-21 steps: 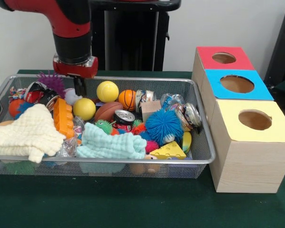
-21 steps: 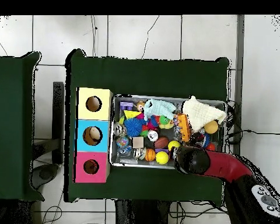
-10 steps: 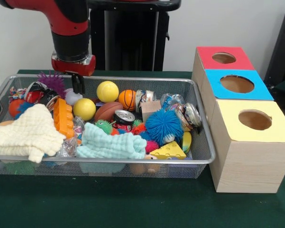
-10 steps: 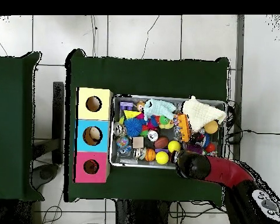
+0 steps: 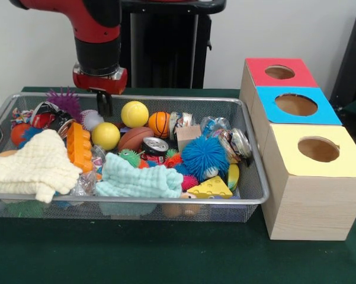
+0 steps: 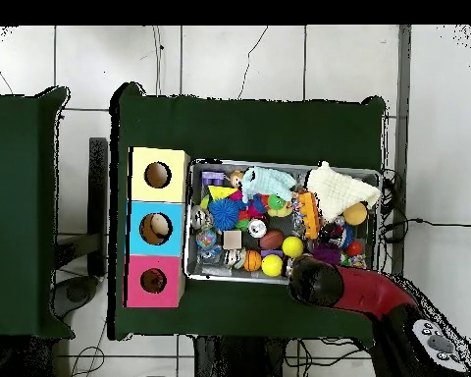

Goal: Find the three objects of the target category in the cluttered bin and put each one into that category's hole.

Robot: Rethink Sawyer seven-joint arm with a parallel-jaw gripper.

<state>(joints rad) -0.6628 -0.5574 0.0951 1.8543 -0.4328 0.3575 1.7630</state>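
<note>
A wire mesh bin [image 5: 249,195] holds a heap of toys. At its back lie two yellow balls [image 5: 134,113] [image 5: 105,135], a small basketball [image 5: 159,123], a brown football [image 5: 135,138] and a whitish ball [image 5: 92,119]. My gripper [image 5: 106,105] reaches below the bin's back rim, just right of the whitish ball and left of the upper yellow ball. It looks shut, with nothing in it. Right of the bin stand three boxes with round holes: red [image 5: 296,74], blue [image 5: 320,109] and yellow [image 5: 343,163]. From overhead, the arm's end [image 6: 316,283] hides the gripper.
Also in the bin are a cream cloth [image 5: 38,163], a pale green cloth [image 5: 139,177], an orange toy [image 5: 79,146], a blue fuzzy ball [image 5: 204,157], a cheese wedge [image 5: 209,188] and cans [image 5: 156,145]. Overhead, something pale shows inside the blue box's hole [image 6: 154,229].
My gripper has stayed at the same height. It has shifted right in the front view, carrying nothing. The toys have not moved.
</note>
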